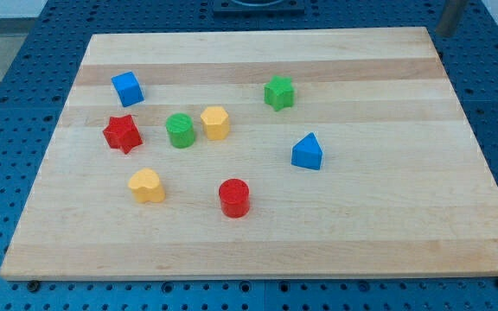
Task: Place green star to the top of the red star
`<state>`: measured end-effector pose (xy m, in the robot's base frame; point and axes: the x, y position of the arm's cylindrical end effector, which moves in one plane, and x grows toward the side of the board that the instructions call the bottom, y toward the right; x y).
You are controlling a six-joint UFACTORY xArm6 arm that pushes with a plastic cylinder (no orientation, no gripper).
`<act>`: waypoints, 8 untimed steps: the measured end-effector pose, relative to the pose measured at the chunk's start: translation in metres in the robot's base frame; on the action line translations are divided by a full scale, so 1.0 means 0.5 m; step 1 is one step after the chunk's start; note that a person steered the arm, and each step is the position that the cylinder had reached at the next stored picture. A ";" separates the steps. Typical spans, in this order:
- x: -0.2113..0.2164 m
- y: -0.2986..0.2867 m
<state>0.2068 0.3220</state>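
Note:
The green star [278, 92] lies on the wooden board [387, 216], right of centre in the upper half. The red star [122, 132] lies at the view's left, far from the green star and a little lower. Between them sit a green cylinder [181, 130] and a yellow hexagon block [216, 123]. My rod shows only at the view's top right corner, with my tip [445, 32] just beyond the board's top right corner, far from every block.
A blue cube [127, 88] sits just above the red star. A yellow heart-like block [147, 186] and a red cylinder [233, 198] lie in the lower half. A blue triangle block [307, 152] lies below and right of the green star.

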 end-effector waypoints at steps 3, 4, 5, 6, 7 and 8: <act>0.205 -0.132; 0.238 -0.254; 0.284 -0.309; 0.328 -0.363; 0.333 -0.435; 0.332 -0.475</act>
<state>0.3729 0.0844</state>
